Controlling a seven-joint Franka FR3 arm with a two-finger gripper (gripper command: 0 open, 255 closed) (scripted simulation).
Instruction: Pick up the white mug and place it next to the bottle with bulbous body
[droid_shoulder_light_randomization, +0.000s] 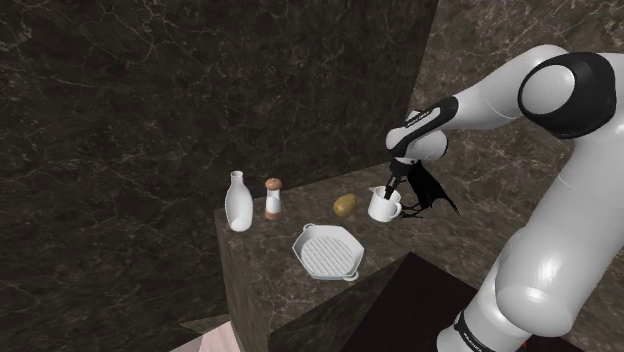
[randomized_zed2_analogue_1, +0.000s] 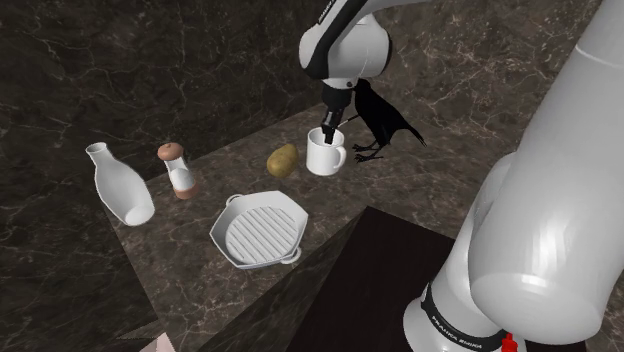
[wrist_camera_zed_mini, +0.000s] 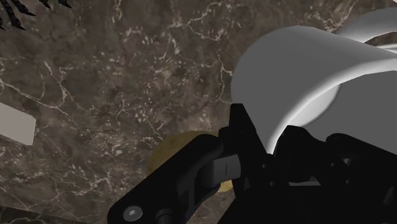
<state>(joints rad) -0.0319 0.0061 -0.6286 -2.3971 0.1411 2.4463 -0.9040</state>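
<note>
On marble counter, mug rim clasped by gripper jaws; potato beside mug, bottle well apart.

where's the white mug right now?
In the shoulder view the white mug stands toward the right of the dark marble counter, between the yellow-brown potato and the black crow figurine, with the end effector at its rim.

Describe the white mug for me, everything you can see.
The white mug is plain, glossy-looking and upright on the dark marbled counter, its handle toward the second exterior view's right. A yellowish lump and a black bird figure flank it closely. The gripper is down at its rim; whether it grips, I cannot tell.
</note>
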